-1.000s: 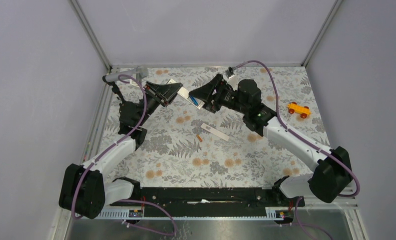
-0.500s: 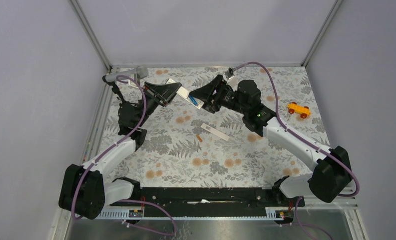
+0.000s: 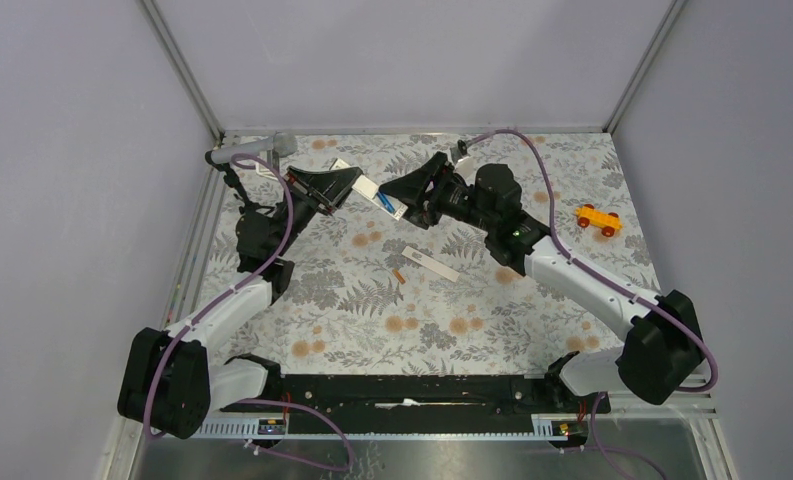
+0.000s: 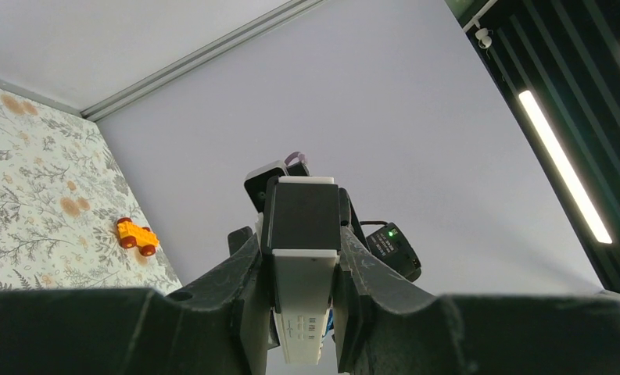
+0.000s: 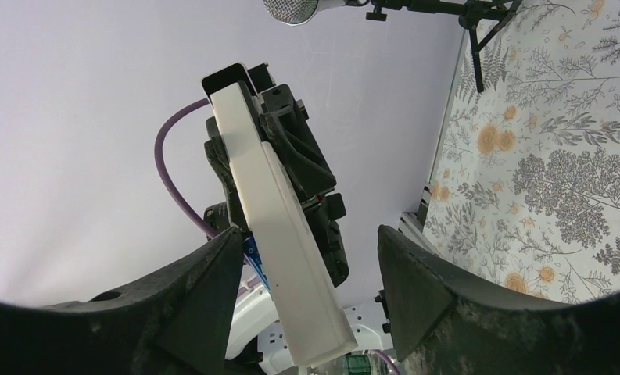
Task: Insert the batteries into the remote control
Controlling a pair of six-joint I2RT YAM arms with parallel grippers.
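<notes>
A: The left end effector (image 4: 302,251) clamps the remote control (image 5: 269,205) aloft near the far edge of the counter (image 3: 352,330). The right end effector (image 5: 308,234) stands wide at its end, and the blue battery (image 3: 385,203) is not yet seated.

B: Next, probably fetch the orange battery (image 3: 399,275) lying mid-counter.

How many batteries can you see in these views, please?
2. The orange battery lies on the table, just left of the white cover. The blue battery is at the remote control that the left gripper holds.
</notes>
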